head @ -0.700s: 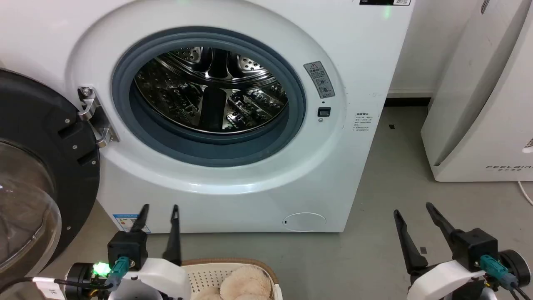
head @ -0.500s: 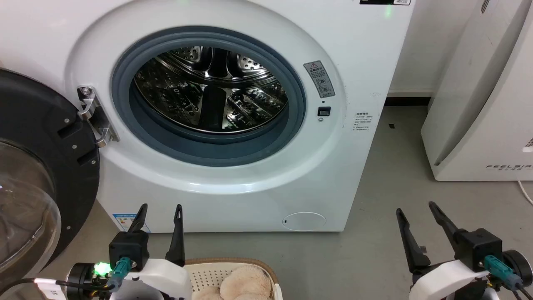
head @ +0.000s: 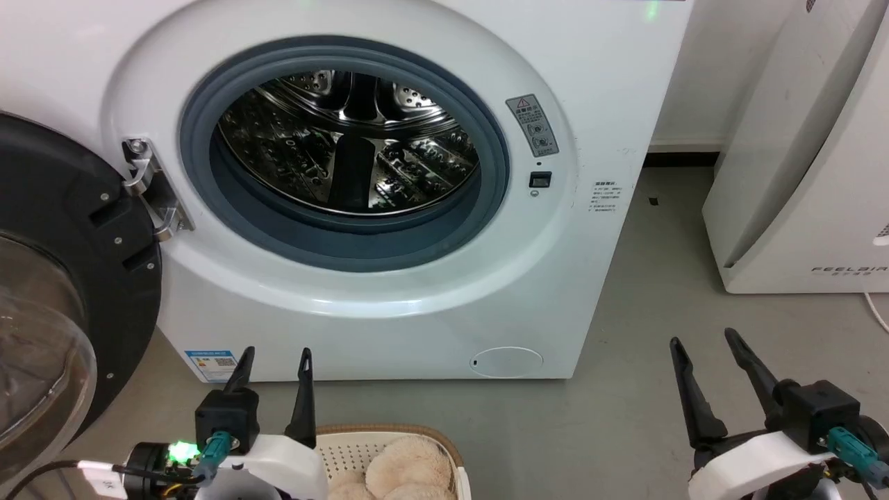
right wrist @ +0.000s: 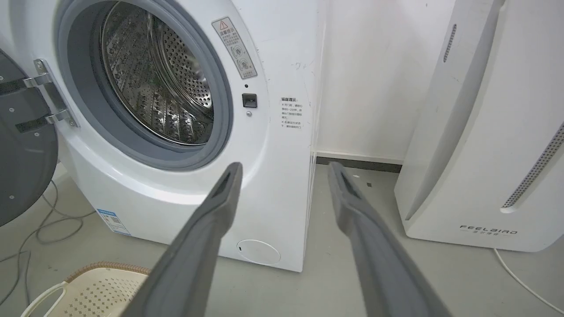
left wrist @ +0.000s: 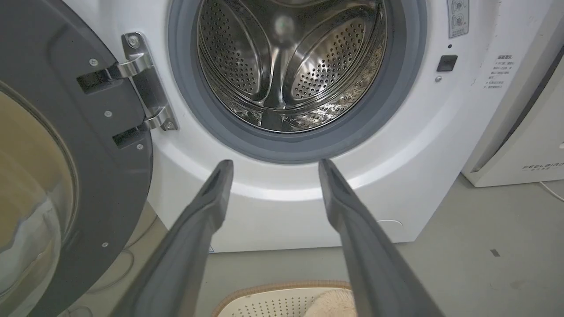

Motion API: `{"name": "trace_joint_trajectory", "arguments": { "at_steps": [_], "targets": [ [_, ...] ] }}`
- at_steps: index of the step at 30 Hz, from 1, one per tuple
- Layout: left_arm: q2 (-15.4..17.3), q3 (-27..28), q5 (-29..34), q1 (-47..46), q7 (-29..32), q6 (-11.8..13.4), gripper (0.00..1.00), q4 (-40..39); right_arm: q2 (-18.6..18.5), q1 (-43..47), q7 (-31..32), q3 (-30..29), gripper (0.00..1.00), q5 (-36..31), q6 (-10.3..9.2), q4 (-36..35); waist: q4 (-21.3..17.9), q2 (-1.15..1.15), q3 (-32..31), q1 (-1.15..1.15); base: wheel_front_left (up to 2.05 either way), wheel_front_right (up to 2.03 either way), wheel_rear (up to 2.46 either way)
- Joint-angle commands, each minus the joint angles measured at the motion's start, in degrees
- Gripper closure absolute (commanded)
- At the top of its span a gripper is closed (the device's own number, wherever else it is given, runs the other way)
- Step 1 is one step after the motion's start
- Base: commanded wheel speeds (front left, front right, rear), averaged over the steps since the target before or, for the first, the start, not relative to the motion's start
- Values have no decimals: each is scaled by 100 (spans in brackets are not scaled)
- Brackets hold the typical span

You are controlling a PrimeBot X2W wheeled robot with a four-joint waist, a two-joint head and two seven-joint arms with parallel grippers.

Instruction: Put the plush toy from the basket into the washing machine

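Below washing machine [head: 611, 104], door [head: 62, 201] swung wide, plush toy [head: 406, 465] in basket [head: 389, 430], left pincer [head: 277, 351] and right pincer [head: 701, 337] released

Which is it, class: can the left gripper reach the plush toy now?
Probably yes: the left gripper is open, close by the basket, whose uncovered top leaves the plush toy exposed. Nothing lies between them, though it points away.

- A laundry corner in a plain utility room: a front-loading washing machine [head: 389, 326] stands on a bare grey concrete floor [head: 653, 333].
- Behind it is a white wall [right wrist: 365, 66] (dark skirting [right wrist: 357, 161] at its foot), and beside it a white appliance [head: 799, 173] lettered "FEELBIRD".
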Motion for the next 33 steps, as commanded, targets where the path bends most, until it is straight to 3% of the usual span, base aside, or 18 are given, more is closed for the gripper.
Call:
{"name": "trace_joint_trajectory", "arguments": {
  "at_steps": [1,23,33],
  "targets": [
    [17,-33,-23,-118,-58,14,0,108,0,-21,-70,-21,0,65,-1,-56,-10,0,32,0,0,0,0],
    [167,-243,-97,-1151,-284,-149,0,2194,-1,-448,-332,-141,0,427,-2,-305,-250,0,1089,0,0,0,0],
    [281,-397,-121,-1718,35,-259,0,2967,-1,-759,-451,-218,0,601,-2,-476,-328,0,1859,0,0,0,0]
  ]
}}
